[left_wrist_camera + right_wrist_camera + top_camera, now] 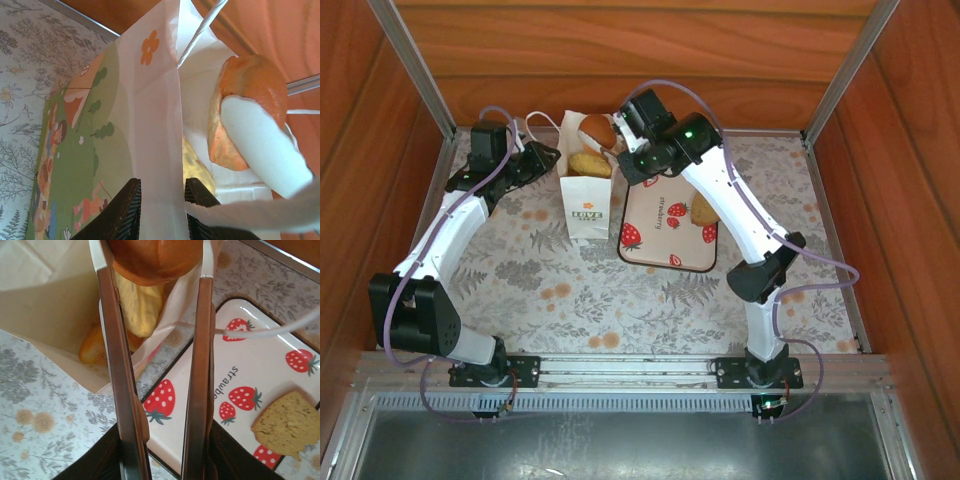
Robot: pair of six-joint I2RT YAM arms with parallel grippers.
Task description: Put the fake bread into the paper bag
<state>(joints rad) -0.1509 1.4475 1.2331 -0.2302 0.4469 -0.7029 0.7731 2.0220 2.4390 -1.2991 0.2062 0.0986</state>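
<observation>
The paper bag stands upright on the flowered table cover, just left of the tray, and its mouth is open to above. Inside it the right wrist view shows 2 pieces of the fake bread: a pale yellow oblong roll and, lower, an orange-brown piece that is partly hidden by the bag wall. A round brown bun is directly over the mouth of the bag, and the right gripper is letting it go from between its 2 long fingertips. The left gripper is pinched on the upper edge of the bag at its left side, with the white paper pressed between both dark fingers. The tray is white with red strawberries printed on it, and 1 more piece of bread lies at its right side; it looks in the right wrist view like a flat tan slice. On the front face of the bag the word "LOVE" can be read under a small orange flower. On the tray the letters "strawb" can be read, and the rest goes behind the finger. The side of the bag carries a drawing with a green hill and small figures.
</observation>
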